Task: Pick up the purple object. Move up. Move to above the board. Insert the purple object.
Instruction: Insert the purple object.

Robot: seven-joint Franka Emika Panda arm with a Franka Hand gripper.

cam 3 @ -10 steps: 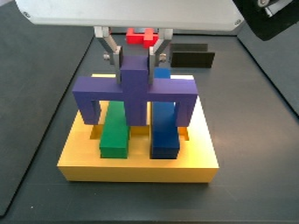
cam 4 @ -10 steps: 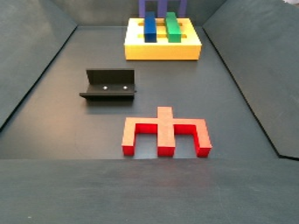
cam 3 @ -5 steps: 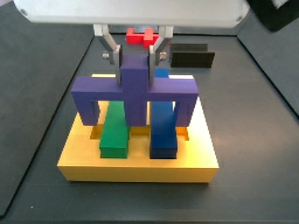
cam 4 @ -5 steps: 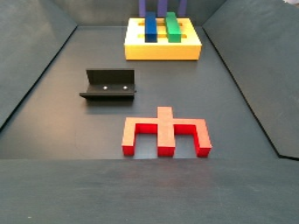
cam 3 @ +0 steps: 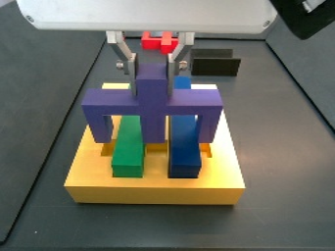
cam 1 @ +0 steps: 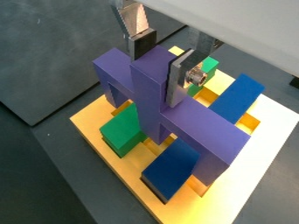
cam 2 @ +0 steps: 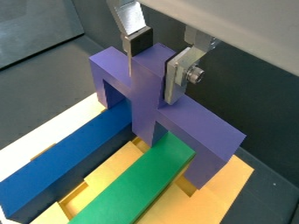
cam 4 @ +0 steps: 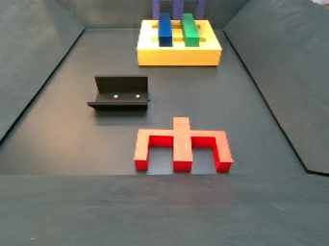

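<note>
Over on the left of the side view, the long green bar (cam 3: pixel 127 147) sits on the flat square yellow board (cam 3: pixel 155 186), and right above it one leg of the blocky purple bridge-shaped object (cam 3: pixel 151 106) is hanging over the slab. Moving to the centre, the purple stub rises straight up, and the gripper (cam 3: pixel 152 65) is clamped on it, silver finger plates pressed against both faces — a wrist view shows the same pinch on the purple object (cam 1: pixel 163 105) clearly. To the right, the long blue bar (cam 3: pixel 186 145) runs under the crossbar, with the other outer leg just beyond it. So picking up, lifting and carrying over look done; the piece hangs over both bars and its legs are still above the slots. What seems left is lowering the piece into the slots and letting go. Well apart on the floor, the dark L-shaped fixture (cam 4: pixel 121 93) and a red forked block (cam 4: pixel 183 147) lie untouched.
</note>
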